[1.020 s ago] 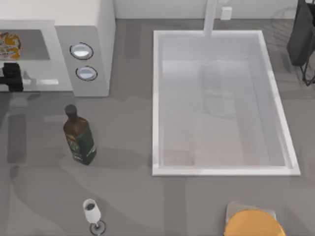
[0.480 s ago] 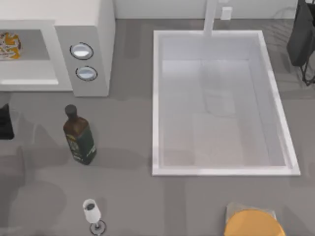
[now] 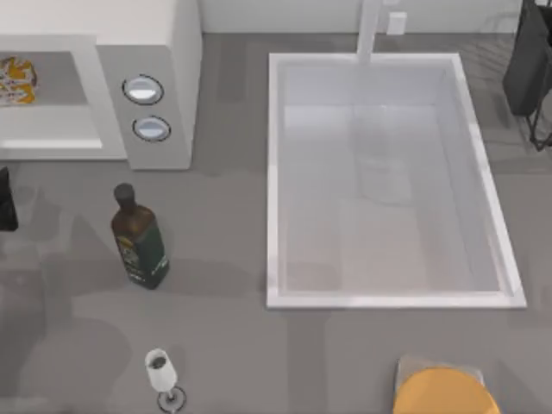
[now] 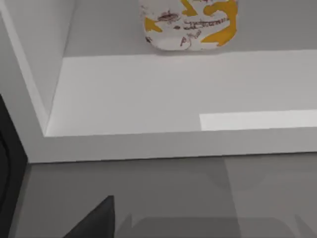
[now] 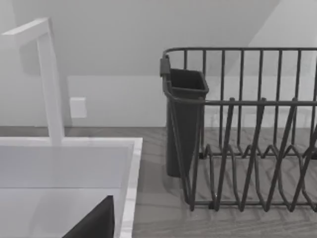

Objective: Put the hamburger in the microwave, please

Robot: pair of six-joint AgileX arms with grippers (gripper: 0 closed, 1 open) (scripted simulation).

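Nearest the lower edge of the top view, a wine glass (image 3: 161,374) is standing on the grey countertop (image 3: 224,345), and toward the right corner an orange disc (image 3: 444,392) is sitting on a grey slab (image 3: 414,366). A little farther in, a dark green bottle (image 3: 138,240) is resting on the counter, left of the white sink (image 3: 274,216). The sink is taking up the middle and right of the surface, with a white faucet (image 3: 369,30) rising at its far rim. At the far right a dark wire dish rack (image 5: 247,148) is standing beside the sink, a dark cup-like holder (image 5: 184,119) hanging at its corner, and a plain pale wall is running behind it.

At the far left, the microwave (image 3: 164,95) is sitting with its cavity open and two round knobs on its side panel. The hamburger (image 3: 15,79) is lying inside the cavity, near the back, apart from any gripper.

The left gripper (image 3: 5,200) is showing as a dark shape at the left edge of the counter, just in front of the microwave; whether its claw is apart or together I cannot tell. Compared with a second ago, it is no longer at the cavity's mouth but has drawn back onto the counter, while the hamburger is staying where it was. The right arm (image 3: 528,60) is parked at the far right, short of the rack.
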